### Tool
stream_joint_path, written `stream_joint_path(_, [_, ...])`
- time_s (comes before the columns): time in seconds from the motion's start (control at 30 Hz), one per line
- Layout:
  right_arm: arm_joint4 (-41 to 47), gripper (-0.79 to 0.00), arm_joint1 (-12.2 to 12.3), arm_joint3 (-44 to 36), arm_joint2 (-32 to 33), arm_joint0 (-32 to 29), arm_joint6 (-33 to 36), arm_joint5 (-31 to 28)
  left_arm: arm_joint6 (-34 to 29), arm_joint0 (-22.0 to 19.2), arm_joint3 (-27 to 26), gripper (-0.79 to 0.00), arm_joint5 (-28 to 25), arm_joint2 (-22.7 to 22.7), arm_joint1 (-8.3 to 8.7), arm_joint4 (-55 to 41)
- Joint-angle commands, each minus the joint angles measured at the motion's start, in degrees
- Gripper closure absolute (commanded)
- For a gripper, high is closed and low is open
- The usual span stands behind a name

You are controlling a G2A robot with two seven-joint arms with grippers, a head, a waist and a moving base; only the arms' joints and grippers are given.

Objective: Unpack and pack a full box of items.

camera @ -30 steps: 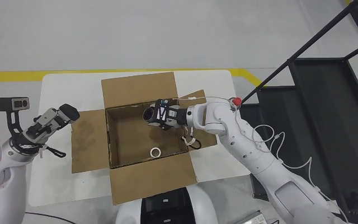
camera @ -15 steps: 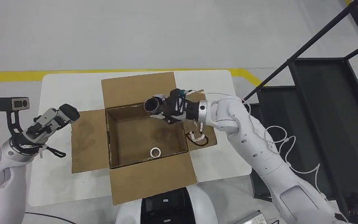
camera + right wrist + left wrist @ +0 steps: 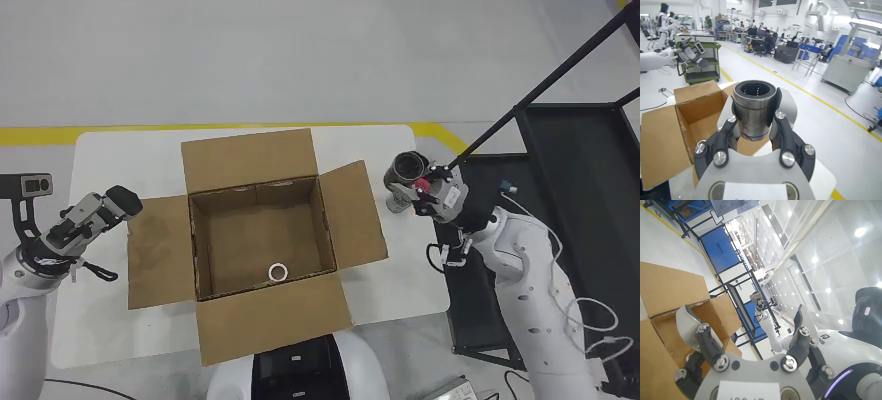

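- Counter [image 3: 112, 158]: a white surface that carries the open cardboard box [image 3: 262, 235] at its middle.
- Cardboard box: it stands upright with all four flaps folded outward. The far flap lies toward the yellow floor line [image 3: 100, 131], the near flap reaches the near edge of the counter, and the side flaps spread left and right.
- White ring [image 3: 278, 271]: a small ring that lies flat on the box floor, close to the near wall and slightly right of centre.
- Metal cylinder [image 3: 754, 111]: a dark, hollow steel sleeve with thin grooves near each end, its open bore facing up. It is outside the box, held in the air over the far right part of the counter, just beyond the right flap.
- Right tool [image 3: 418, 188]: its two fingers are pressed against opposite sides of the metal cylinder, pinching it around the upper and middle part of its body.
- Left tool [image 3: 743, 319]: its fingers are spread wide with nothing between them. It is raised above the left edge of the counter, close to the left flap as seen from above.
- Dark metal rack [image 3: 560, 190]: it stands on the floor to the right of the counter, beside the right arm.
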Motion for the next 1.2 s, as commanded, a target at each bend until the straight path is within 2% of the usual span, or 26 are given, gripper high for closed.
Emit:
stream_joint_path(0.0, [-1.6,0.0,-0.1,0.6,1.9,-4.3,-4.9,2.8,0.0,0.0,0.0,-0.785,0.0,0.0,0.0,0.0])
stream_joint_path(0.07, [-3.1,0.0,-0.2,1.3,3.1,-7.8,-9.2,5.1,0.0,0.0,0.0,-0.785,0.0,0.0,0.0,0.0])
stream_joint_path(0.2, [-5.5,0.0,-0.2,3.9,5.0,-12.9,-17.4,5.4,0.0,0.0,0.0,-0.785,0.0,0.0,0.0,0.0])
stream_joint_path(0.4, [-9.7,0.0,-0.2,9.8,5.2,-16.9,-23.6,6.4,0.0,0.0,0.0,-0.785,0.0,0.0,0.0,0.0])
stream_joint_path(0.87, [-10.1,0.0,-0.2,10.4,4.8,-16.9,-23.9,6.3,0.0,0.0,0.0,-0.785,0.0,0.0,0.0,0.0])
stream_joint_path(1.03, [-8.7,0.0,-0.8,14.0,-0.7,-12.5,-19.2,8.7,0.0,0.0,0.0,-0.785,0.0,0.0,0.0,0.0])
stream_joint_path(1.17, [-13.2,0.0,-1.5,22.2,-6.4,-8.5,-25.9,12.6,0.0,0.0,0.0,-0.785,0.0,0.0,0.0,0.0])
